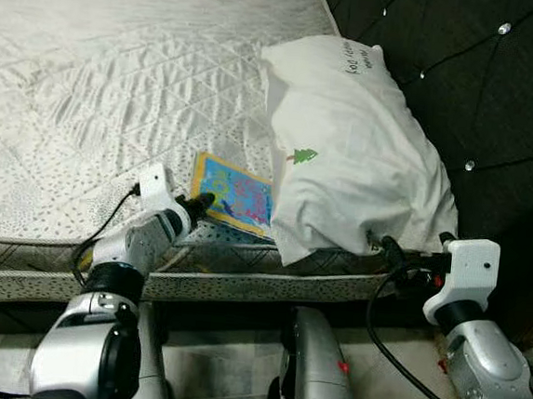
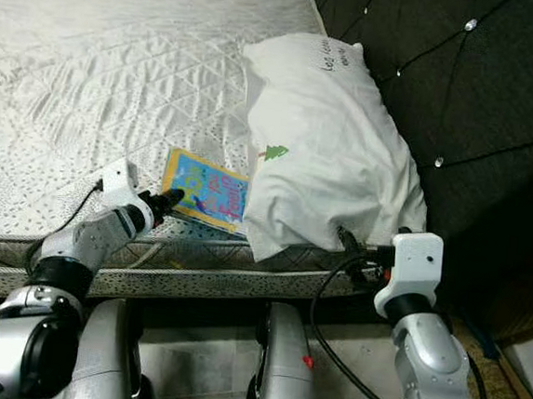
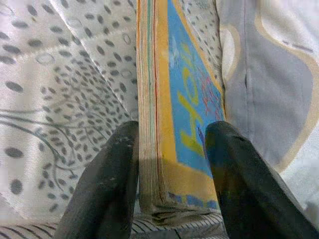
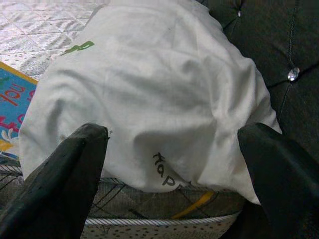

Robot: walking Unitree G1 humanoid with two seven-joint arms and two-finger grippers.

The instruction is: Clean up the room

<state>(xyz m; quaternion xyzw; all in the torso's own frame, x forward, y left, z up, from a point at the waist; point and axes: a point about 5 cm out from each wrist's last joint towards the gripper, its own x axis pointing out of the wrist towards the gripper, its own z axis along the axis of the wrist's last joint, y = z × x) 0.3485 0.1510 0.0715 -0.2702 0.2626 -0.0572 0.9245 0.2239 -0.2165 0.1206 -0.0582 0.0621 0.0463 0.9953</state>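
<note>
A thin picture book [image 1: 237,195] with a blue cover and yellow border lies tilted near the front edge of the bed, its right part tucked under a white pillow [image 1: 346,141]. My left gripper [image 1: 201,199] is at the book's near left corner. In the left wrist view its two fingers [image 3: 107,184] press on either side of the book [image 3: 184,99], shut on it. My right gripper [image 1: 388,248] stands open at the pillow's near end, level with the mattress edge. In the right wrist view, the pillow [image 4: 149,89] lies between its spread fingers [image 4: 65,174].
The quilted white mattress [image 1: 119,75] stretches away to the left and back. A dark tufted headboard [image 1: 482,78] rises on the right, behind the pillow. The mattress's front edge [image 1: 240,286] runs just before my legs, with tiled floor [image 1: 224,364] below.
</note>
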